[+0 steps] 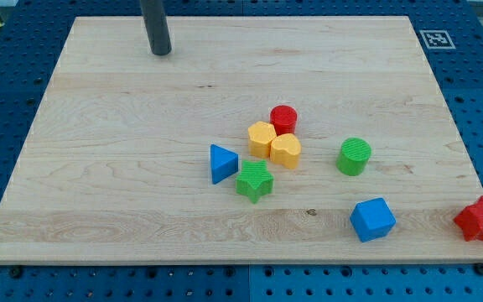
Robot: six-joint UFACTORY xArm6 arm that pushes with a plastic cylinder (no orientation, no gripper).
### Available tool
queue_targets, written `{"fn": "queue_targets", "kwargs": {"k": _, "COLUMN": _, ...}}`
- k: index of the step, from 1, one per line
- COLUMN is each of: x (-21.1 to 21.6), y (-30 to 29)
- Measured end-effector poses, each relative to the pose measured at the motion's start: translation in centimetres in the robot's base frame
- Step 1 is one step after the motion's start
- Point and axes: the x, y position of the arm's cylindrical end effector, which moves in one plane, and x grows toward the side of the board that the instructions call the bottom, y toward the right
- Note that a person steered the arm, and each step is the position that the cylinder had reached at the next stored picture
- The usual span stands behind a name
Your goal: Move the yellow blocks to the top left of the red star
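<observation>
My tip (161, 51) rests on the board near the view's top left, far from all blocks. Two yellow blocks sit side by side near the board's middle: a yellow hexagon (262, 138) and a yellow heart-shaped block (286, 151), touching each other. The red star (480, 221) lies at the board's bottom right edge, far to the right of the yellow blocks. A red cylinder (283, 118) touches the yellow pair from above.
A blue triangle (221, 163) and a green star (255, 180) lie just below left of the yellow blocks. A green cylinder (354, 156) stands to their right. A blue cube (372, 219) lies near the bottom edge. The wooden board (99, 184) sits on a blue pegboard.
</observation>
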Motion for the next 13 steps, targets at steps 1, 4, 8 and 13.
{"fn": "queue_targets", "kwargs": {"k": 1, "x": 2.0, "y": 0.0}}
{"fn": "queue_targets", "kwargs": {"k": 4, "x": 6.8, "y": 5.7}}
{"fn": "queue_targets", "kwargs": {"k": 8, "x": 15.5, "y": 13.0}}
{"fn": "queue_targets", "kwargs": {"k": 13, "x": 26.7, "y": 24.3}}
